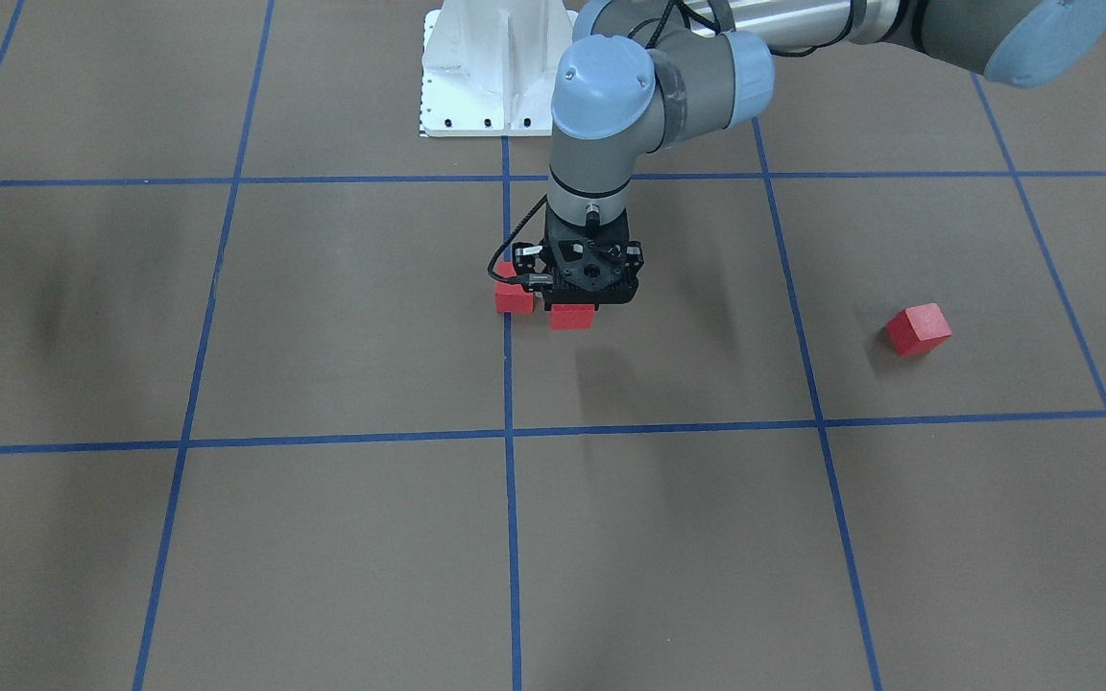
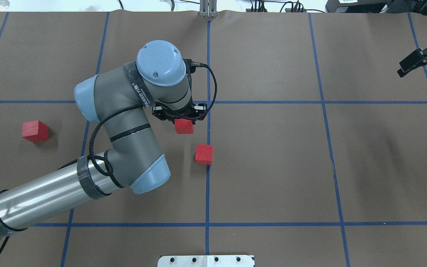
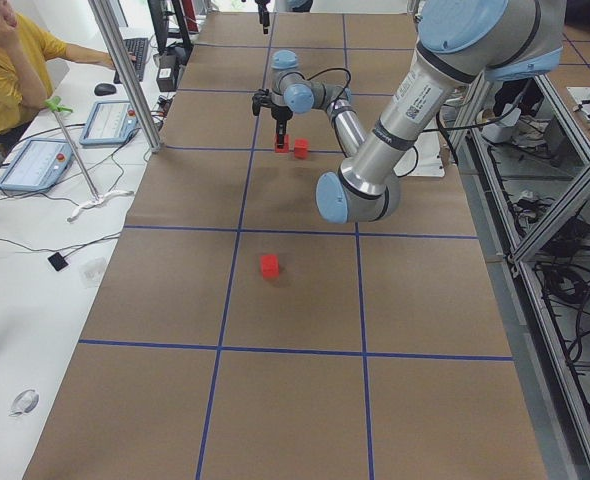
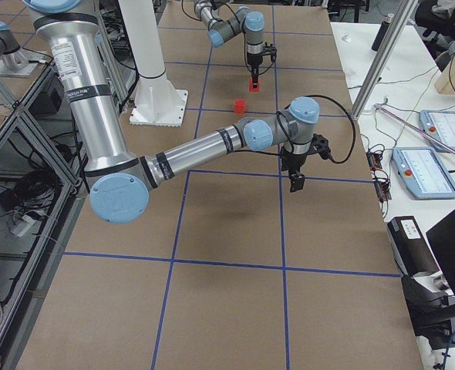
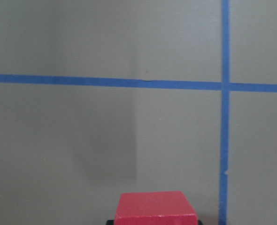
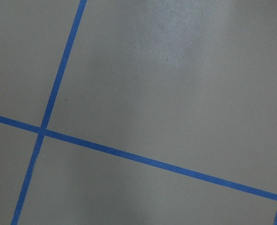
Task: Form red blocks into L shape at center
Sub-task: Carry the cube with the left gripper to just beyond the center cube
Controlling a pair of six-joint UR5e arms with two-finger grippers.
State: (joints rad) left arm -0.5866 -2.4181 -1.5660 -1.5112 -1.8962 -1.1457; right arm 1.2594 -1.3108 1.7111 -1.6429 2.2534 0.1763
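- White base plate: at the table's near edge, at the foot of the centre line.
- Brown matte table surface: gridded with blue tape. The centre line runs straight away from the robot through the middle.
- Red block on the line: rests on the surface at the left side of the centre line, its right edge touching the tape. Neither gripper is on it.
- Lone red block: sits well off to the left in the next grid column, apart from the other two.
- Gripped red block: hangs just left of the centre line, a little beyond the block on the line and not touching it. It is held clear of the surface.
- Left gripper: points straight down, jaws closed on two opposite sides of the gripped red block. The wrist view shows dark fingertips at the block's lower corners.
- Right gripper: far right and above the surface, well away from all three blocks. Nothing is seen in it, and how wide its jaws stand cannot be told.
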